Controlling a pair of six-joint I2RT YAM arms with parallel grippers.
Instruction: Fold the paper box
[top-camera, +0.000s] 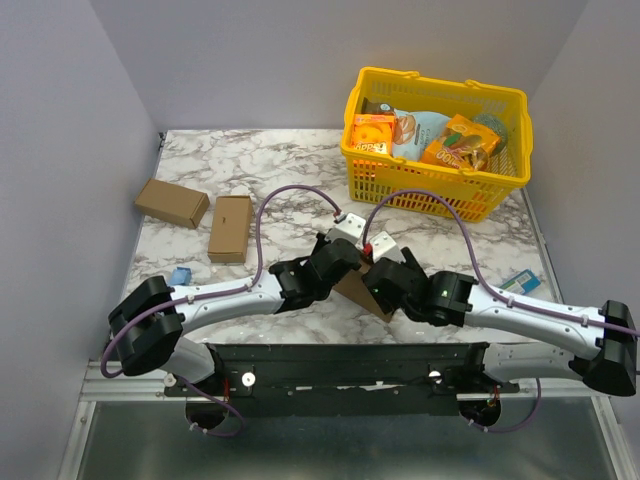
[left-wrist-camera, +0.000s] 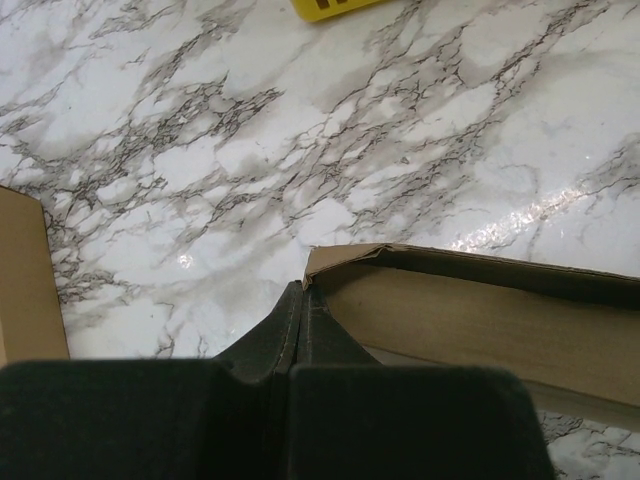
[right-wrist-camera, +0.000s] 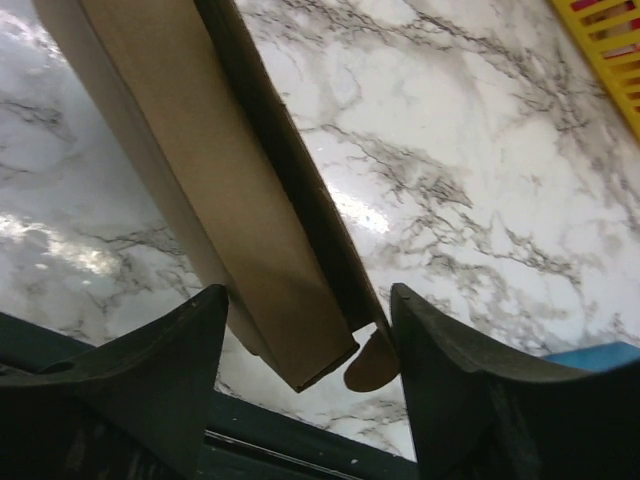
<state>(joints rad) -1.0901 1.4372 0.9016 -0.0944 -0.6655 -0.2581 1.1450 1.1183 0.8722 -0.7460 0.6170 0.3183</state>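
Meeting near the table's (top-camera: 290, 165) front edge, left gripper (left-wrist-camera: 300, 293) is clenched, tips at a corner of the one paper box (top-camera: 352, 292); right gripper (right-wrist-camera: 305, 300) is spread wide, straddling its end. Bare marble behind. Two smaller boxes left, outer box (top-camera: 172, 203) and inner box (top-camera: 230, 228). One yellow basket (top-camera: 400, 185) back right.

One paper box (top-camera: 352, 290), two smaller cardboard boxes (top-camera: 172, 203) (top-camera: 231, 228) (both closed), one yellow basket (top-camera: 362, 170), two arms (top-camera: 225, 295) (top-camera: 530, 310)
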